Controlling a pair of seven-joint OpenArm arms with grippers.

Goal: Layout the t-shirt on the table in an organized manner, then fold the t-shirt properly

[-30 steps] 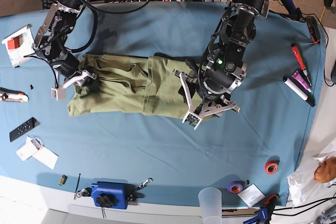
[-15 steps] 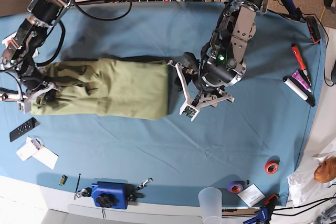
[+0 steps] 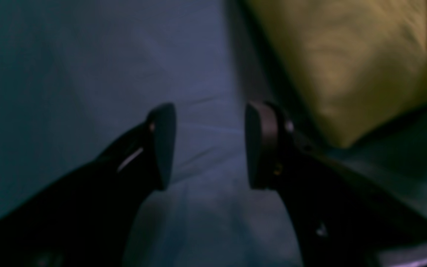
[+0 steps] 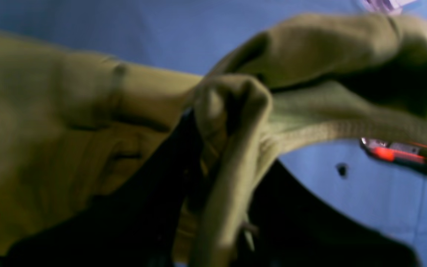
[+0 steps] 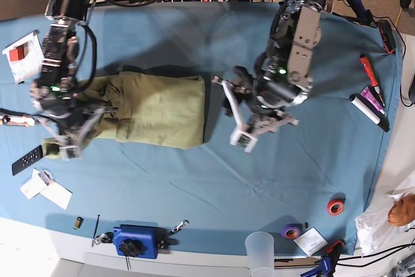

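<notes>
Olive shirt (image 5: 152, 109) lies bunched at nine o'clock on the table (image 5: 194, 186), right gripper (image 4: 217, 163) clenched on its collar end (left gripper (image 3: 208, 146) spread, empty), so tugging risks more bunching.

I see a blue device (image 5: 136, 240) at the near edge; an orange tape roll (image 5: 335, 207) sits far right. What looks like a remote (image 5: 27, 160) lies at left.

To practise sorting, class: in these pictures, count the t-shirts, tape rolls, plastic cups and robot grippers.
t-shirt: 1
tape rolls: 2, red tape roll, purple tape roll
plastic cup: 1
grippers: 2, left gripper, right gripper
Total: 6
</notes>
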